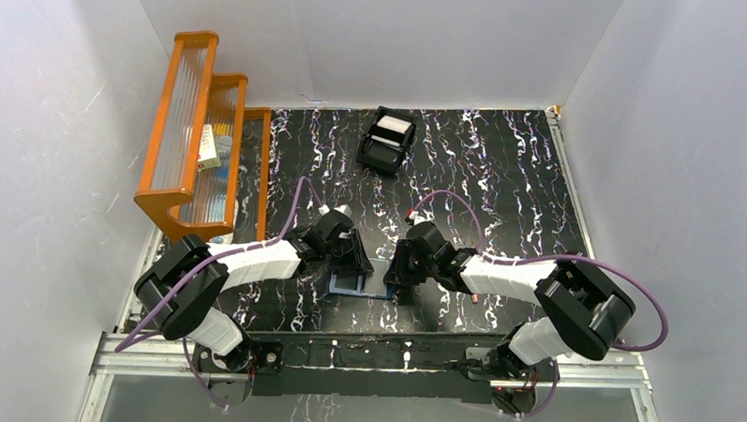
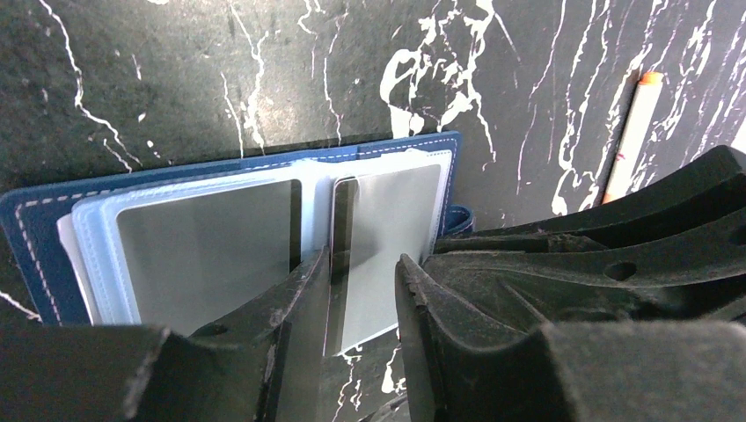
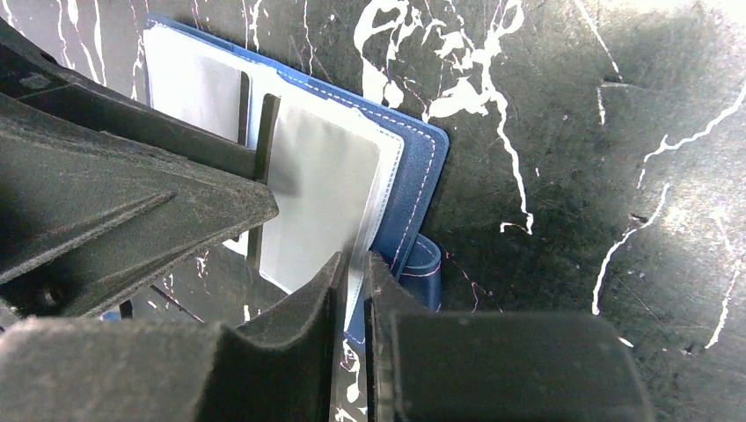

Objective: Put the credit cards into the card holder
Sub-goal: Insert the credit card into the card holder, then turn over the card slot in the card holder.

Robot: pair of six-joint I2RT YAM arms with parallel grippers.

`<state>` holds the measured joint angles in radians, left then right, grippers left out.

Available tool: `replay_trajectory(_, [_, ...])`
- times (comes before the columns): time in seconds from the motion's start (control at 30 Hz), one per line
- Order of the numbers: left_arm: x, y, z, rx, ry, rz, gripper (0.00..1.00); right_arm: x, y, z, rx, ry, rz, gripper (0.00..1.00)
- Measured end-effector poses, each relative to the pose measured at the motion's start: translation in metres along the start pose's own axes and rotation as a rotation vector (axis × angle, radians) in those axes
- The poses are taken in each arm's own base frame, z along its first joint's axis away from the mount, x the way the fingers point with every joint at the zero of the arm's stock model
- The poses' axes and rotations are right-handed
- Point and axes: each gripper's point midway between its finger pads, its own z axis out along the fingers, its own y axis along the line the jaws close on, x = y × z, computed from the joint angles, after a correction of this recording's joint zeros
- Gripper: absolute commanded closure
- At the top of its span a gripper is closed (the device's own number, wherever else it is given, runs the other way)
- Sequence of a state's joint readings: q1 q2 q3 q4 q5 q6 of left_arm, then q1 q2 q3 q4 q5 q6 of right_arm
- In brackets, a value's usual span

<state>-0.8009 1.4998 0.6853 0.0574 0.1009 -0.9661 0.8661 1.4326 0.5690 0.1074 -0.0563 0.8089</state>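
Pinching card holder [image 3: 415,167] edge: right end effector [image 3: 354,265] | left end effector [image 2: 362,262] straddles credit card [image 2: 387,211], grip unclear

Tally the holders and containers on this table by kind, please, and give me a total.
Navy-blue soft folding wallet: 1
Black open-top rectangular box: 1
Orange stepped wooden rack: 1
Total: 3

This is a robot lab test cell. Plain white panels [image 1: 54,115] box in a black marbled counter [image 1: 502,169] on three sides. The left arm [image 1: 256,258] and right arm [image 1: 508,277] are bolted to a metal rail [image 1: 374,361] at its near edge, with purple cables [image 1: 295,208] looping along them. An orange rack [image 1: 190,129] stands at the left.
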Motion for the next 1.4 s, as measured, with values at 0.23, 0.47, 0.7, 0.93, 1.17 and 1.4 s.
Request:
replay_trajectory(0.23, [0.004, 0.001, 0.002, 0.035, -0.001, 0.008, 0.7, 0.0, 0.0, 0.0, 0.001, 0.0, 0.0, 0.76])
replay_trajectory(0.47, [0.005, 0.002, -0.007, 0.021, 0.003, 0.017, 0.57, -0.001, -0.003, -0.007, 0.024, -0.01, 0.0, 0.65])
replay_trajectory(0.7, [-0.019, -0.004, -0.037, -0.039, -0.063, 0.061, 0.54, -0.007, -0.004, -0.02, 0.048, -0.037, -0.003, 0.68])
replay_trajectory(0.93, [-0.038, 0.038, -0.055, -0.122, -0.096, -0.013, 0.53, -0.017, 0.017, -0.025, -0.006, -0.033, -0.003, 0.7])
replay_trajectory(1.17, [-0.022, 0.062, -0.05, -0.122, -0.029, -0.052, 0.49, -0.028, 0.033, -0.008, -0.027, -0.015, -0.01, 0.74])
replay_trajectory(1.4, [-0.009, 0.048, -0.035, 0.041, 0.001, -0.049, 0.59, -0.014, 0.013, 0.015, 0.019, 0.026, -0.008, 0.76])
